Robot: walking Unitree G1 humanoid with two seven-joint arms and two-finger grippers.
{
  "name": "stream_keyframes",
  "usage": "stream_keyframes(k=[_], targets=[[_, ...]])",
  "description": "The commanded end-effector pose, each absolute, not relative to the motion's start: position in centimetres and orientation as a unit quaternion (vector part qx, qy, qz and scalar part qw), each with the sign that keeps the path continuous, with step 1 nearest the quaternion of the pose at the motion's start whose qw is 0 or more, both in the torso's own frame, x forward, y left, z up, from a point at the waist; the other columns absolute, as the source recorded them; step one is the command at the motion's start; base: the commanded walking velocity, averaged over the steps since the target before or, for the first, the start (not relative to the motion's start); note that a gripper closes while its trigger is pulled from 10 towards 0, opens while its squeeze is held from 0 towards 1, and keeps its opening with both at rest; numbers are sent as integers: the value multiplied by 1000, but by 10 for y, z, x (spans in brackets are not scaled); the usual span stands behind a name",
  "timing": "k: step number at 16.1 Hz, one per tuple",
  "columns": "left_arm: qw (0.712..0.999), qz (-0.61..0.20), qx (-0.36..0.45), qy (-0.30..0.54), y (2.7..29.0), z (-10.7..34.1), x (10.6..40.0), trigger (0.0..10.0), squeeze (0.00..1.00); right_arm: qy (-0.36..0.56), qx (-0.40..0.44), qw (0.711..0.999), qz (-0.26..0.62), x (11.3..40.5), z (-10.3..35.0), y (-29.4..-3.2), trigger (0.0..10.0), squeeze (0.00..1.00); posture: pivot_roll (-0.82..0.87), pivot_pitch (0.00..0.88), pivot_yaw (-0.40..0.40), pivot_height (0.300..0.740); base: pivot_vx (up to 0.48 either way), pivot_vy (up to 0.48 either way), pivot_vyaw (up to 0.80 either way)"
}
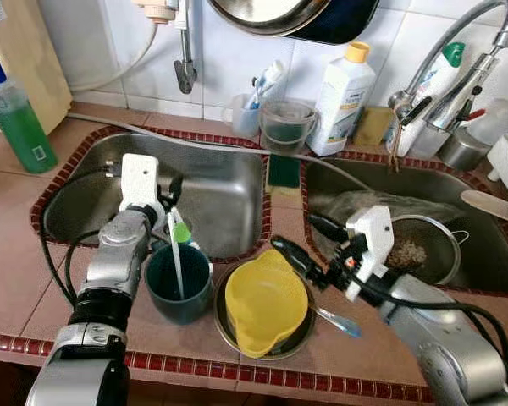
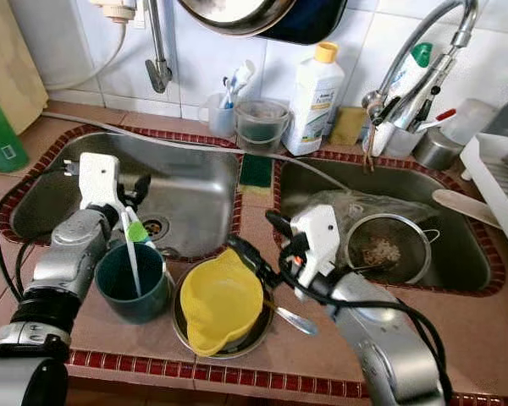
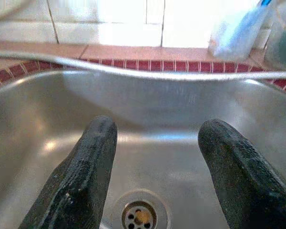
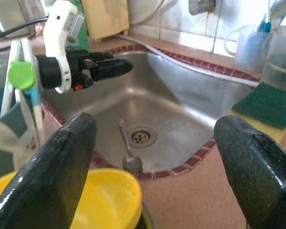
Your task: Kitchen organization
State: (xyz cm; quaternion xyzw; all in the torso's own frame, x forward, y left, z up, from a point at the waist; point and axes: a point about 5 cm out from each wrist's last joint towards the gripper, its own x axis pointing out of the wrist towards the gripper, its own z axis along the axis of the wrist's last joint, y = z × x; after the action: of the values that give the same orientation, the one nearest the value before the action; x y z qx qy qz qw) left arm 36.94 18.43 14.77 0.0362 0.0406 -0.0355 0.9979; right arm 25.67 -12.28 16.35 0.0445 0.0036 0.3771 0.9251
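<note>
Hovering over the left sink basin [image 1: 220, 194] with fingers spread and empty, left gripper [image 3: 152, 167]; dark teal cup [image 1: 179, 283] just behind it, utensils [image 1: 178, 254] propped inside, likely just dropped. Reaching wide open over the yellow jug [image 1: 265, 309], right gripper [image 1: 300, 245], probably next to be lifted from its metal bowl [image 1: 296, 342].

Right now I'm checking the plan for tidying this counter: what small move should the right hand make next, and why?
Probably ease the right hand down and forward onto the rim of the yellow jug. Its fingers are spread open and hover just at the jug's back edge, holding nothing. The jug sits loose in the metal bowl, so it looks like the nearest thing to lift.
</note>
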Motion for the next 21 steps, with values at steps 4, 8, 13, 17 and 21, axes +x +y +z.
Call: stream_keyframes(k=[4,8,13,17,21], targets=[[999,-33,43,-1,199,168,367,10000,0,-31,46,936,347,269,172,-129,10000,0,-22,12,-74,740,0,0,0],[997,-26,76,-8,220,172,358,10000,0,-59,43,947,314,282,177,-133,10000,0,7,0,-81,740,0,0,0],[996,-15,77,-52,236,185,337,10000,0,-100,31,962,253,299,182,-142,10000,0,34,0,-90,740,0,0,0],[993,-17,70,-94,230,193,317,10000,0,-124,21,972,198,307,182,-152,10000,0,45,0,-96,740,0,0,0],[995,-13,43,-85,219,187,302,10000,0,-126,10,977,173,309,172,-151,10000,0,62,0,-108,740,0,0,0]])
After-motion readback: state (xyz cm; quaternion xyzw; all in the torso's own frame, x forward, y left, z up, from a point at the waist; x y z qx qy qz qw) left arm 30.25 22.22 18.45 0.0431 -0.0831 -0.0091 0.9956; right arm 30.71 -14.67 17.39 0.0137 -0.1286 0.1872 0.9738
